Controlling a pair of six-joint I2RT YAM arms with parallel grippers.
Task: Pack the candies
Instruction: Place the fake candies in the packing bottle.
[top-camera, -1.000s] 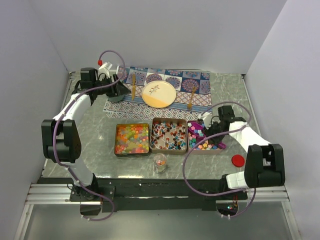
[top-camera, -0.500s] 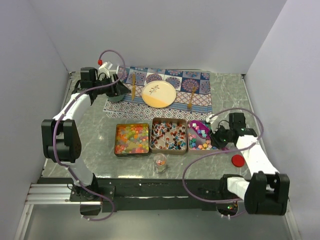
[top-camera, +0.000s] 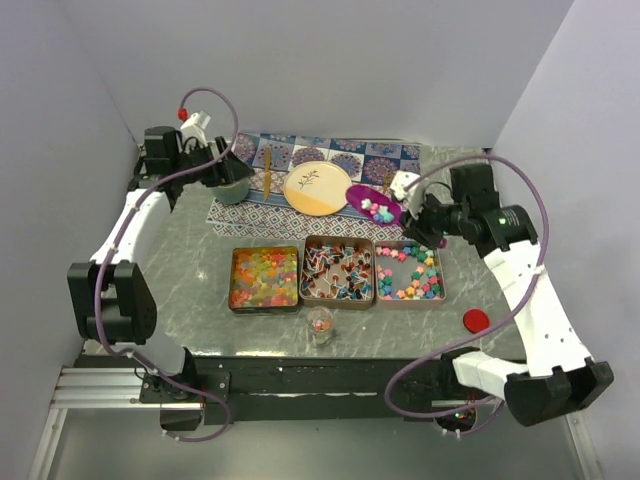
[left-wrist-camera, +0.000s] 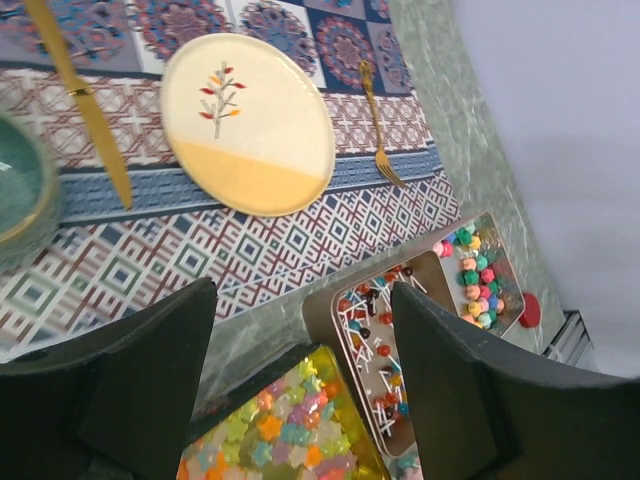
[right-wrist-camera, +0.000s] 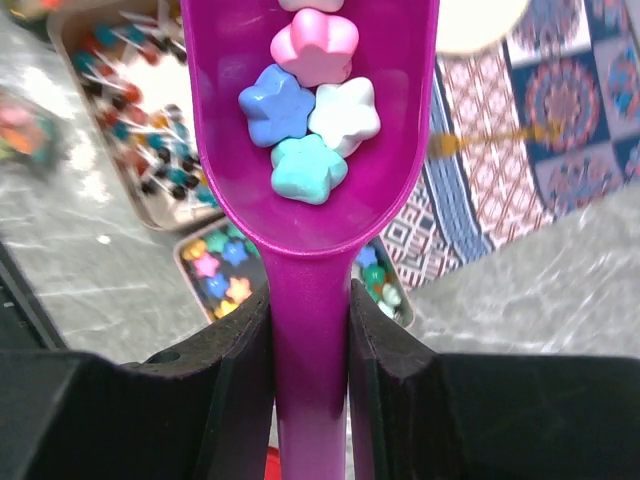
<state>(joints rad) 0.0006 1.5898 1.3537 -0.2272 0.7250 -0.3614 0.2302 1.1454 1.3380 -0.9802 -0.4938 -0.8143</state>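
The purple scoop (right-wrist-camera: 310, 235) (loaded with pastel star candies (right-wrist-camera: 308, 112)) is clamped by the right gripper (right-wrist-camera: 310, 330) near the far edge of the table (top-camera: 195, 290); the left gripper (left-wrist-camera: 300, 350) is held spread wide, empty.

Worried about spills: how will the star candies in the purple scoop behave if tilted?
The star candies lie loose and look glossy, so they would probably slide. The purple scoop looks shallow, so it likely holds them poorly. Small, so probably light.

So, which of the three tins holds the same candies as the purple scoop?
The right tin, with pastel star pieces like those in the scoop. The middle tin holds small lollipops, the left tin gummies.
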